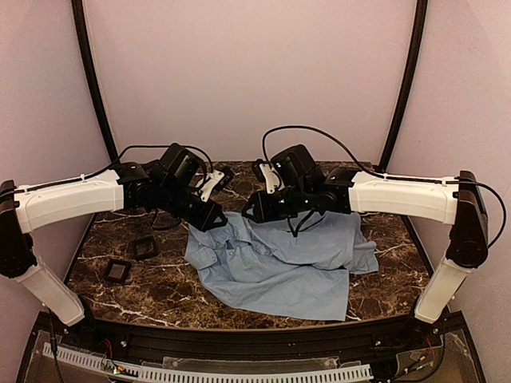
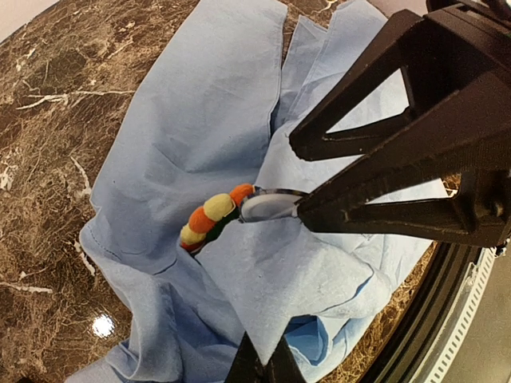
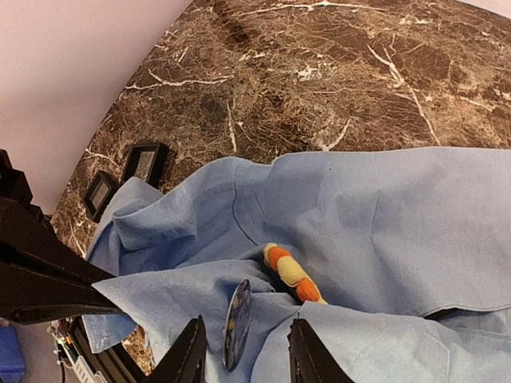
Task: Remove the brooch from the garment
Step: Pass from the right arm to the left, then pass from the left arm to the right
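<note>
No brand or writing can be read anywhere; some small marks on the face of the silvery disc [image 2: 267, 206] are too blurred to make out. The brooch [image 2: 209, 217] sits in a fold of the garment [image 1: 279, 267], near the middle of the crumpled shirt, and it is turned on its edge, so only a row of orange, yellow and red petals shows and its centre is hidden. One orange petal touches the rim of the disc. In the top view the two arms cover this spot and the brooch cannot be seen there. The right gripper [image 3: 247, 333] stands partly open, with a clear gap between its fingers; the disc is in this gap, and in the left wrist view one fingertip touches it. The left gripper [image 2: 259, 359] is closed, its tips together at a ridge of the cloth, but I cannot tell if cloth is pinched between them. The shirt is cut off at the lower edge of both wrist views. Two black square pads [image 1: 144, 247] lie on the marble table [image 1: 160, 291], to the left of the shirt.
</note>
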